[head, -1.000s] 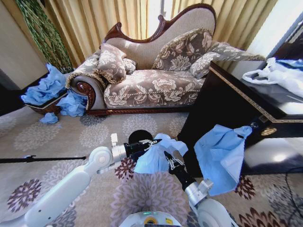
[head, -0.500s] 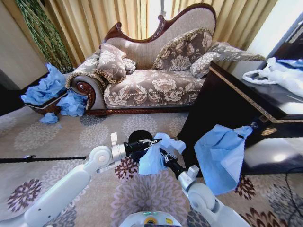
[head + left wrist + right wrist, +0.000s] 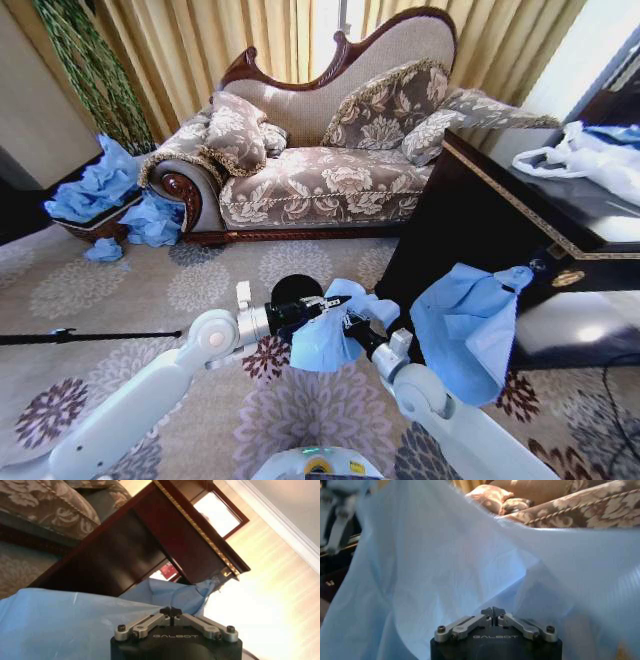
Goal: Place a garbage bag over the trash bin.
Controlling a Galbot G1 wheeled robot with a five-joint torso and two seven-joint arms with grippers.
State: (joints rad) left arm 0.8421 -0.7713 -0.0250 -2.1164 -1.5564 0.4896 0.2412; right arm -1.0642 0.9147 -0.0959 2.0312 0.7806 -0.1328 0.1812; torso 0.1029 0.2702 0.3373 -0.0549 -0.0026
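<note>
Jaws of both grippers are clenched on the garbage bag [image 3: 325, 340], held bunched in the air just near of the trash bin [image 3: 292, 291] on the carpet [image 3: 150, 290]. Left gripper [image 3: 338, 300] pinches its top edge, right gripper [image 3: 352, 322] just beside it.

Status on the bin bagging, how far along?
Done: the garbage bag is picked up, pinched by both the left gripper and right gripper; both wrist views show shut fingers on blue film. In hand: the bag hangs bunched in front of the trash bin. Left: opening the bag's mouth and pulling it over the bin's rim, which is uncovered.
</note>
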